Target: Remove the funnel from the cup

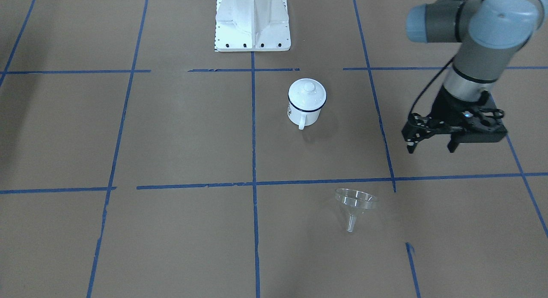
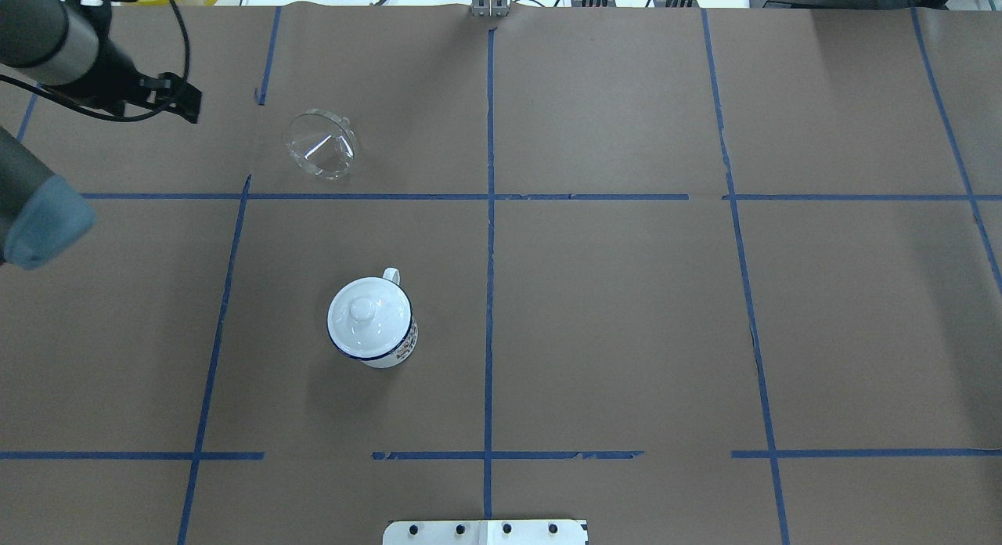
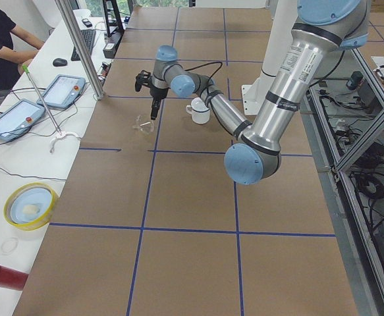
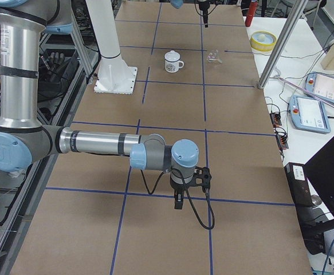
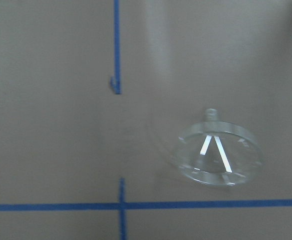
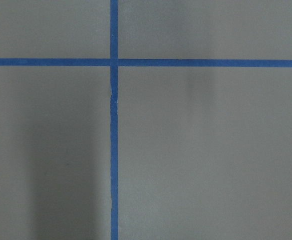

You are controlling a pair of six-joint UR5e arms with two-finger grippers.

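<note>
On my overhead feed, the left gripper [image 1: 431, 149] sits at the far left, hanging above the table [image 2: 626, 333] with its fingers [image 1: 411, 149] spread apart and nothing between them. Between it and the funnel [image 2: 321, 144] I see brown paper and a short stub of blue tape [image 5: 116, 85].

The funnel is out on the paper, tipped on its side, with its clear bowl wide to my left wrist camera and its short spout pointing away from the robot. It lies just beyond a blue tape line [image 2: 489, 216], which runs between it and the cup [image 2: 401, 352].

The cup stands upright in the next taped square, nearer the robot and well apart from the funnel. Its handle is turned toward the operators' side. A white domed lid [image 2: 368, 326] with a knob sits on its dark blue rim, covering the mouth.

The white robot base [image 1: 252, 19] is behind the cup, at the table's edge.

Farthest right, and only in the side camera, I find the right gripper [image 4: 178, 203] well above the paper near a tape line, a long way from cup and funnel. Its fingers are apart. Its own camera shows me paper and a tape crossing.
</note>
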